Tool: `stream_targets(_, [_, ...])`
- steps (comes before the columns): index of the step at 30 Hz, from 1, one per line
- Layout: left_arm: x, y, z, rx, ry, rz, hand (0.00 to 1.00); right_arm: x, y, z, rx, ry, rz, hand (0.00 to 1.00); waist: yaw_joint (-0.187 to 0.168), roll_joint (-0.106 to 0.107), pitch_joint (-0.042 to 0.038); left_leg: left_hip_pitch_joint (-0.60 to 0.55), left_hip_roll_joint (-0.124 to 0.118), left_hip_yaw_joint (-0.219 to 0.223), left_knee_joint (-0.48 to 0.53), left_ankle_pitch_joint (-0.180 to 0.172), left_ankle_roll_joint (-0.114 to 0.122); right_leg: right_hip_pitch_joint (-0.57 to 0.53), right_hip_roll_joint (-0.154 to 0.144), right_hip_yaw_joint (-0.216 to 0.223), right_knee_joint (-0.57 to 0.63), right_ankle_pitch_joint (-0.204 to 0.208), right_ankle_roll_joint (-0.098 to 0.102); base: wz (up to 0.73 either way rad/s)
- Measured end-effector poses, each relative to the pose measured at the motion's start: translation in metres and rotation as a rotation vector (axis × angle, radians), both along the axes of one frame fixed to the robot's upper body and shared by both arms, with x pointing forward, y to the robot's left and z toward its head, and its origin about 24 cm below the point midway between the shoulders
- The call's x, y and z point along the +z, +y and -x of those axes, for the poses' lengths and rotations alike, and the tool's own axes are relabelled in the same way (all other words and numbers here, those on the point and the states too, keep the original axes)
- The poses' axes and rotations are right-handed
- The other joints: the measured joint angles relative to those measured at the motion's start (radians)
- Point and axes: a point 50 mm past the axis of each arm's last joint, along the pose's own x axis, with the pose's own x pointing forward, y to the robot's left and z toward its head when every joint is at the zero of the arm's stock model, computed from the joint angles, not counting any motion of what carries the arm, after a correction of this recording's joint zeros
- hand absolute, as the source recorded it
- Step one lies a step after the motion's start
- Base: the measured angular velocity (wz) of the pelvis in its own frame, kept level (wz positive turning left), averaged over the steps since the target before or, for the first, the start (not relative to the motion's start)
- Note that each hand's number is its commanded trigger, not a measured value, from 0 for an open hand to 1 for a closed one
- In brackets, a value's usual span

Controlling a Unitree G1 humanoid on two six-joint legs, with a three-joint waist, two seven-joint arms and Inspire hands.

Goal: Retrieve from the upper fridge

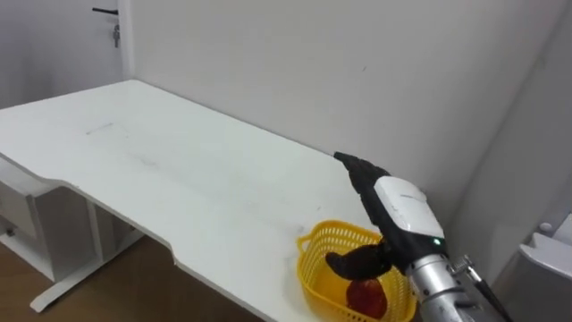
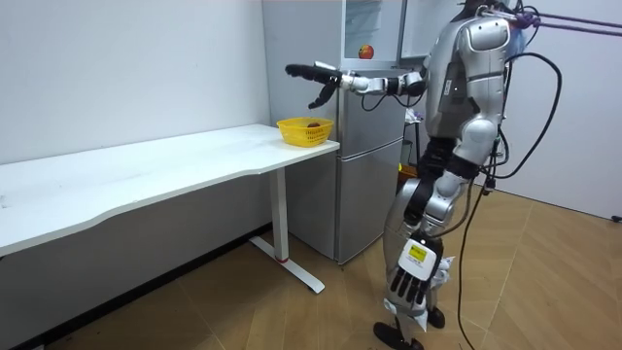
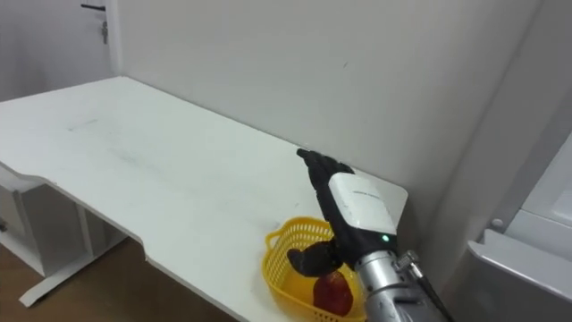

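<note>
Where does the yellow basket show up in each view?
Left eye view: yellow basket at the bottom, right of centre, on the white table's corner.
Right eye view: basket at bottom centre.
Room view: basket at upper centre, on the table's end beside the fridge.
Shared landmark: the right hand above it.

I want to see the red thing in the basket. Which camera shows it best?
The left eye view: the red thing lies close, in the yellow basket, under the right hand. The right eye view shows it much the same. In the room view it is a speck.
</note>
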Motion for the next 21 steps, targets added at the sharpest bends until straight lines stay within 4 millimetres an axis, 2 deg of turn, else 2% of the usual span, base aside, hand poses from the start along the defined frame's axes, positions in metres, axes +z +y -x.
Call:
stream_targets(2, [-0.002,-0.003,0.008,0.007,0.019,0.009,0.00,0.015,0.001,0.003,-0.006,-0.083,-0.047,0.00,-0.009,0.021,-0.0047,0.024,-0.001,0.030,-0.023,0.004,0.003,0.004,-0.003,0.028,0.001,0.000,0.000,-0.32])
stream_targets(4, [-0.002,-0.004,0.015,0.012,0.034,0.012,0.00,0.022,0.002,0.009,-0.009,-0.135,-0.084,0.00,-0.028,0.033,-0.0033,0.047,0.000,0.044,-0.038,0.005,0.004,0.015,-0.003,0.050,0.002,0.001,0.000,-0.30])
stream_targets(6, [-0.002,-0.003,0.019,0.016,0.043,0.008,0.00,0.025,0.001,0.017,-0.007,-0.171,-0.108,0.00,-0.038,0.034,-0.0038,0.066,0.002,0.056,-0.054,0.006,0.005,0.018,-0.002,0.068,0.003,0.000,0.001,-0.28])
stream_targets(8, [-0.003,-0.006,0.019,0.016,0.037,0.013,0.00,0.029,-0.001,0.029,0.008,-0.215,-0.138,0.00,-0.061,0.034,-0.0036,0.083,0.014,0.086,-0.058,0.006,0.005,0.017,0.001,0.091,0.002,0.001,0.000,-0.30])
stream_targets(9, [-0.003,-0.007,0.019,0.016,0.035,0.016,0.00,0.029,-0.002,0.031,0.009,-0.222,-0.145,0.00,-0.067,0.037,-0.0017,0.082,0.014,0.090,-0.058,0.006,0.005,0.017,0.002,0.094,0.001,0.001,0.000,-0.23])
stream_targets(11, [-0.003,-0.008,0.016,0.011,0.022,0.023,0.00,0.033,-0.003,0.039,0.016,-0.238,-0.197,0.00,-0.119,0.039,-0.0018,0.083,0.017,0.099,-0.066,0.006,0.005,0.013,0.002,0.103,0.003,0.001,0.000,-0.11])
stream_targets(13, [-0.003,-0.009,0.011,0.009,0.001,0.025,0.00,0.041,-0.005,0.048,0.028,-0.284,-0.216,0.00,-0.142,0.044,-0.0076,0.080,0.023,0.117,-0.067,0.005,0.005,-0.004,0.005,0.118,0.007,0.006,-0.003,-0.33])
stream_targets(14, [-0.003,-0.009,0.008,0.003,-0.007,0.022,0.00,0.047,-0.004,0.054,0.044,-0.321,-0.230,0.00,-0.155,0.051,-0.0090,0.081,0.030,0.141,-0.070,0.004,0.005,-0.011,0.009,0.136,0.007,0.012,-0.005,-0.46])
stream_targets(16, [-0.003,-0.008,0.006,0.001,-0.012,0.020,0.00,0.053,-0.004,0.063,0.059,-0.368,-0.245,0.00,-0.176,0.058,-0.0111,0.088,0.033,0.160,-0.082,0.004,0.005,-0.014,0.013,0.158,0.007,0.015,-0.005,-0.40])
stream_targets(21, [-0.002,-0.010,-0.006,-0.015,-0.046,0.012,0.00,0.051,-0.018,0.072,-0.002,-0.398,-0.287,0.00,-0.226,0.070,-0.0089,0.136,0.039,0.200,-0.106,0.004,0.006,-0.003,0.019,0.215,0.017,0.016,-0.005,-0.31])
